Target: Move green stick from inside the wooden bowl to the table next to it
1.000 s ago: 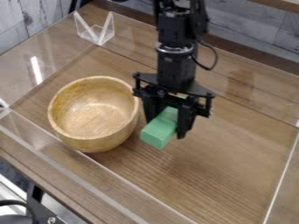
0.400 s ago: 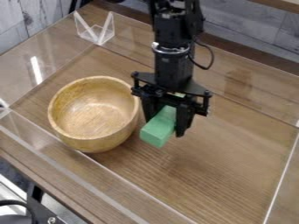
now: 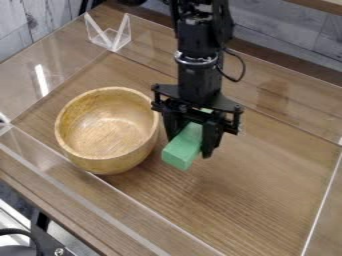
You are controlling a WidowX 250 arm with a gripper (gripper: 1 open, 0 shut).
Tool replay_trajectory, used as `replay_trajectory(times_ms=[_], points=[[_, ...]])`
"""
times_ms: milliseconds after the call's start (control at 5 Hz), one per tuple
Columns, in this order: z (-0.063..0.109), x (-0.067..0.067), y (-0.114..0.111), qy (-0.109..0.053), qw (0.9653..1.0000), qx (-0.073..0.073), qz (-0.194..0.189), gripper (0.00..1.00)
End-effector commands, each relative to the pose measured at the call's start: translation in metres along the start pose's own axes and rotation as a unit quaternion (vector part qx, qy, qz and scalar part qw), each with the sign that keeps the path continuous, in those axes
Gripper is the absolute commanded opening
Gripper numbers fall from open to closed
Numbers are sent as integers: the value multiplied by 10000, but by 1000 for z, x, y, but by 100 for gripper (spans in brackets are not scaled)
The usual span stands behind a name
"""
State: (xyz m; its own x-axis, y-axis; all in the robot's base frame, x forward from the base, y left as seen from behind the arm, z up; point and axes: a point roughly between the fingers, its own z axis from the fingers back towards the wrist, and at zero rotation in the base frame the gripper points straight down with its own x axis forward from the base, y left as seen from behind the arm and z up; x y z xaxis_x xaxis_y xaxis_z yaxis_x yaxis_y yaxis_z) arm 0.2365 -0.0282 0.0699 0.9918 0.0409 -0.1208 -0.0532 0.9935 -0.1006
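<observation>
On the brown wood-grain counter (image 3: 254, 200) we see one round, thick-walled wooden bowl (image 3: 107, 128); just right of it, the tool (image 3: 197, 137) clenches one flat, matte green stick (image 3: 185, 148).

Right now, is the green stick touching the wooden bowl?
No. In the camera view the green stick, held in the shut gripper, sits right beside the wooden bowl wall, and a narrow gap shows between them.
</observation>
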Motion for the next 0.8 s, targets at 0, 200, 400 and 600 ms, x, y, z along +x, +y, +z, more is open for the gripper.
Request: replay_trajectory(times_ms=[0,200,400,600], points=[[7,4,-2,-201,9998,20,-59,0],[5,5,-2,-214,9997,34,-59,0],[3,6,-2,-222,9997,46,-59,0],[-2,6,0,-172,9998,82,-52,0]])
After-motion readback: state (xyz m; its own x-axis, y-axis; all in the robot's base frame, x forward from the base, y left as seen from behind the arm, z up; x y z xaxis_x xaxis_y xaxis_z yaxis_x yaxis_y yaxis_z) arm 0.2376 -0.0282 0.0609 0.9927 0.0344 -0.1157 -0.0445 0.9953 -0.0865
